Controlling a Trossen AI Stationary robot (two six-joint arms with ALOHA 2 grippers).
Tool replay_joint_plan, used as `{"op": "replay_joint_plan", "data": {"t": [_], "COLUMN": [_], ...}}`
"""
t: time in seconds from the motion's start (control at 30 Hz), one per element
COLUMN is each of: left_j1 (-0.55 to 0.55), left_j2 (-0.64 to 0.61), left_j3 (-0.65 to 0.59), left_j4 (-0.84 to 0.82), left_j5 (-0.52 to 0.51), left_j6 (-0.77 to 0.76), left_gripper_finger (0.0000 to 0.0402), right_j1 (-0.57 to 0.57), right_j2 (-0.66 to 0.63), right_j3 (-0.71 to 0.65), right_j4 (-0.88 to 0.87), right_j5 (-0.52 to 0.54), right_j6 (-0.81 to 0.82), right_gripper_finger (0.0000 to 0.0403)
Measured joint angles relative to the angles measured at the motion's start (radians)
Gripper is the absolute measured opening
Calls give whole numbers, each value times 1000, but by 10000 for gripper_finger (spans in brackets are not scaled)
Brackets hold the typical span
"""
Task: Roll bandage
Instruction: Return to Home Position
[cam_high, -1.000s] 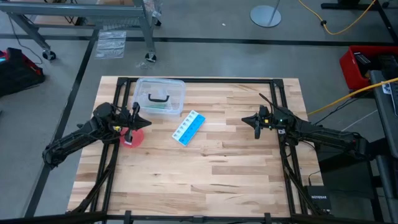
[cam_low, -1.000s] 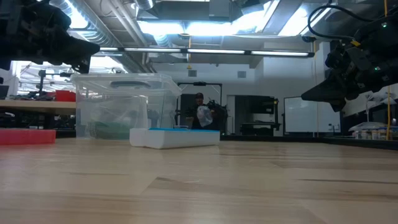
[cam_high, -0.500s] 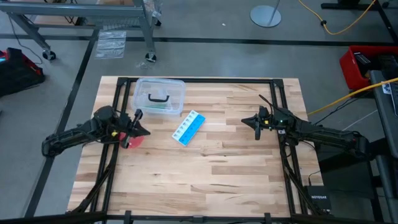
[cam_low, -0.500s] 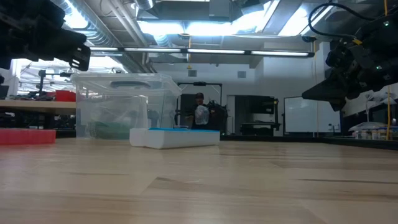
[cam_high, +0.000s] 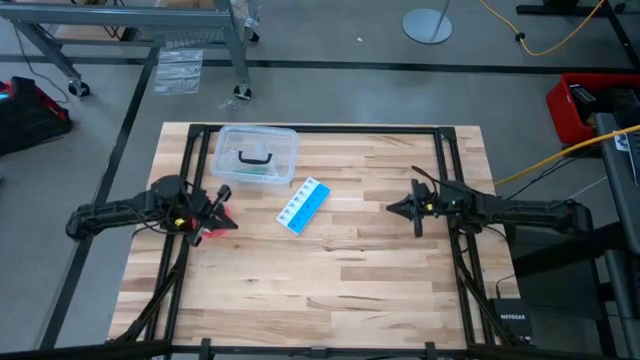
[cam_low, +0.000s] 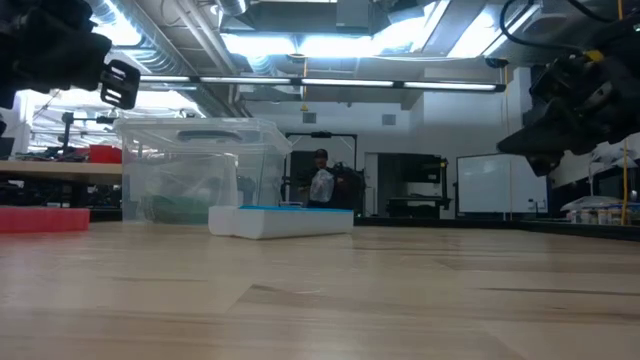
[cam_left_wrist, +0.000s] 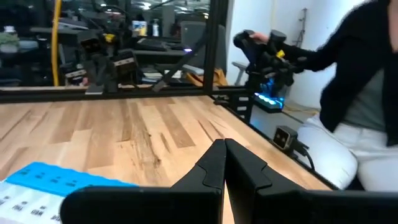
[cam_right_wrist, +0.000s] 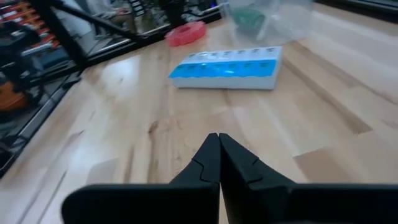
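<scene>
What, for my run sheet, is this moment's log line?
dark green cloth bandage inside lidded clear plastic container | blue-and-white pill box beside it | left gripper shut, raised, left side | right gripper shut, raised, right side

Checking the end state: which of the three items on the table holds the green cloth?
The clear plastic lidded box: the dark green bandage shows through its wall. The blue-and-white pill box and red round disc lie outside it.
</scene>
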Motion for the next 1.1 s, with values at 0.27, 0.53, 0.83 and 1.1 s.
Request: {"op": "replay_joint_plan", "data": {"t": [0.27,0.53,0.83,1.1], "left_j1": [-46,-102,-139,-165], "left_j2": [-8,-8,-8,-8], "left_j3": [0,0,0,0], "left_j4": [-1,-2,-3,-3], "left_j5": [-36,-71,-82,-82], "left_j6": [-31,-83,-114,-113], "left_gripper_finger": [0,0,0,0], "right_j1": [87,152,150,150], "right_j2": [-1,0,0,0], "right_j3": [0,0,0,0], "right_j4": [0,0,0,0], "right_j5": [0,-1,0,0], "right_j6": [0,0,0,0], "right_gripper_finger": [1,1,1,1]}}
